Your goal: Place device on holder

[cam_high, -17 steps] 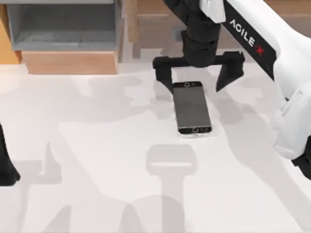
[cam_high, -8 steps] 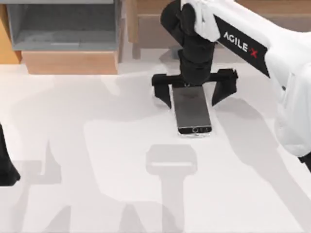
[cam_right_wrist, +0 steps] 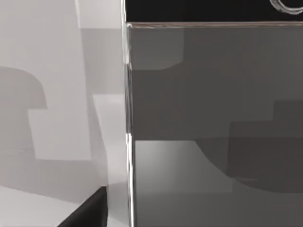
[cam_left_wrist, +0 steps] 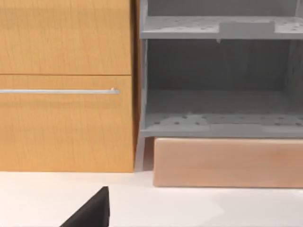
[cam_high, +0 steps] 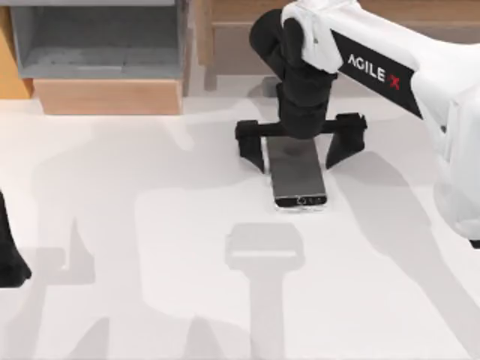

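Top view: the right gripper (cam_high: pixel 300 150) of the AgileX pair hangs low over the far end of the device (cam_high: pixel 298 177), a slim dark-screened smartphone lying flat on the white table (cam_high: pixel 150 247), right of centre. Its two black fingers (cam_high: pixel 252 150) stand spread wide, one on each long side of the phone, neither touching it. The wrist covers the phone's far end, while the near end with its button shows clear. A pale stand-shaped shadow lies on the table just nearer the camera than the phone, though its outline is faint. At the back stand a grey shelf unit (cam_high: pixel 97 37) and a wooden cabinet (cam_left_wrist: pixel 66 85). The left arm sits parked at the table's left edge, a black fingertip (cam_left_wrist: pixel 92 213) showing in its wrist view; whether its fingers are open cannot be told.

The right wrist view looks straight down onto the phone's screen and its thin silver edge (cam_right_wrist: pixel 128 118).

The step in hand appears to be the grasp. Done well, the fingers would settle level with the phone's thin sides before closing, squarely across its width, so it does not skid or tip. A firm, centred pinch would then let it be lifted cleanly toward the holder.
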Controlling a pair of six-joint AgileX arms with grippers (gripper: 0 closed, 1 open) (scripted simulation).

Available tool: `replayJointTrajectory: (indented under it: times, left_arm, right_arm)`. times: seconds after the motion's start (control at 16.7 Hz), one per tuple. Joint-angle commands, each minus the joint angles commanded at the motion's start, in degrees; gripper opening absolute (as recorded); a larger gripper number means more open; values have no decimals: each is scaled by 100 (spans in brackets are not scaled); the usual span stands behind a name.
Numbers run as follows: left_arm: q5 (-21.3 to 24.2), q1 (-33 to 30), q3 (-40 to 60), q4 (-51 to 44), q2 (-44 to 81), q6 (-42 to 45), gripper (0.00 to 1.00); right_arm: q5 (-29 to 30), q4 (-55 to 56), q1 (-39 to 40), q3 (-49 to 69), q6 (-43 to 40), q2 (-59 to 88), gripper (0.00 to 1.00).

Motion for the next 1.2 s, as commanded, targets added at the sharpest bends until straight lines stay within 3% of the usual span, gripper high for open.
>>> replayJointTrajectory:
  times: [0.06,0.84,1.2]
  left_arm:
    - [0,0,0,0,0,0,100]
    - [0,0,0,0,0,0,100]
    - [0,0,0,0,0,0,100]
  right_arm:
    - [0,0,0,0,0,0,100]
    - [0,0,0,0,0,0,2]
    - [0,0,0,0,0,0,0]
